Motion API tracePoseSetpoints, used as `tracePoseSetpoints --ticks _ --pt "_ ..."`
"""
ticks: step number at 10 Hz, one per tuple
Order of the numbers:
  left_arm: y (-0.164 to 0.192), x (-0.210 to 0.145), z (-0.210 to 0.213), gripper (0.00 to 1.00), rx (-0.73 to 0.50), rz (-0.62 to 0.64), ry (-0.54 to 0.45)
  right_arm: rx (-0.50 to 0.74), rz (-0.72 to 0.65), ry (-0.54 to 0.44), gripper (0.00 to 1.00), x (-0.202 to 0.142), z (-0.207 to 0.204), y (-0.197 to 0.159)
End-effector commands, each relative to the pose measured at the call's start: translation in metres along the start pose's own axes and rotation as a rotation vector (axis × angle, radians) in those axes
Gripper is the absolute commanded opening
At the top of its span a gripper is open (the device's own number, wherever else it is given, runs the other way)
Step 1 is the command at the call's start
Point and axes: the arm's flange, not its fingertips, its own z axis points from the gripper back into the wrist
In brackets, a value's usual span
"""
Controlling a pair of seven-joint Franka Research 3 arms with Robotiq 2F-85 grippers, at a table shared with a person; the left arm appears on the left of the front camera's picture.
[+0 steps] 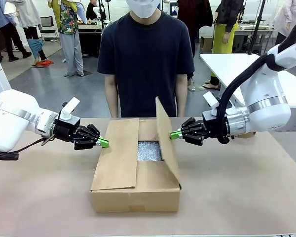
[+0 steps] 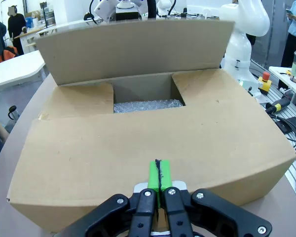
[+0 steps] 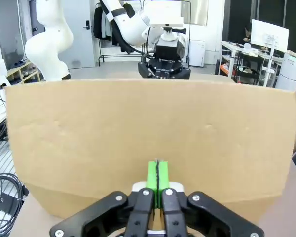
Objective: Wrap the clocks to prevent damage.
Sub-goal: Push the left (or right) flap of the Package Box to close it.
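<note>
A whitish bubble-wrap bundle, the clocks (image 1: 149, 150), lies inside the cardboard carton (image 1: 135, 195) and shows through the gap between its flaps; no dial shows on the clocks (image 2: 148, 105). My left gripper (image 1: 103, 142) is shut with nothing in it, its green tips at the edge of the left flap (image 1: 117, 160), which lies flat. My right gripper (image 1: 175, 134) is shut and empty, its tips against the outer face of the right flap (image 1: 166, 138), which stands nearly upright. In the wrist views each gripper (image 2: 159, 173) (image 3: 157, 175) has its pads pressed together.
A person in a dark T-shirt (image 1: 145, 59) stands at the table's far edge behind the carton, arms hanging down. A white table (image 1: 232, 64) stands at the back right. Bare tabletop (image 1: 246, 187) lies on both sides of the carton.
</note>
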Motion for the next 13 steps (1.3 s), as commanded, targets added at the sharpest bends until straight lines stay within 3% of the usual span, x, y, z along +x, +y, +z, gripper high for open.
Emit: tracePoseSetpoints --ticks 1,5,7,8,9,13 --pt "0.000 -0.003 -0.003 0.00 0.009 0.006 -0.001 -0.009 -0.026 0.013 0.01 -0.002 -0.016 -0.010" --pt "0.000 -0.003 -0.003 0.00 0.009 0.006 -0.001 0.004 -0.081 0.095 0.01 -0.038 -0.022 -0.022" --pt "0.000 -0.003 -0.003 0.00 0.009 0.006 -0.001 0.106 -0.044 0.147 0.01 -0.043 -0.014 -0.021" --pt "0.000 -0.003 -0.003 0.00 0.009 0.006 -0.001 0.148 -0.007 0.153 0.01 -0.042 0.011 -0.027" --pt "0.000 -0.003 -0.003 0.00 0.009 0.006 -0.001 0.052 -0.045 0.050 0.01 -0.021 -0.019 -0.016" --pt "0.000 -0.003 -0.003 0.00 0.009 0.006 -0.001 0.052 -0.045 0.050 0.01 -0.021 -0.019 -0.016"
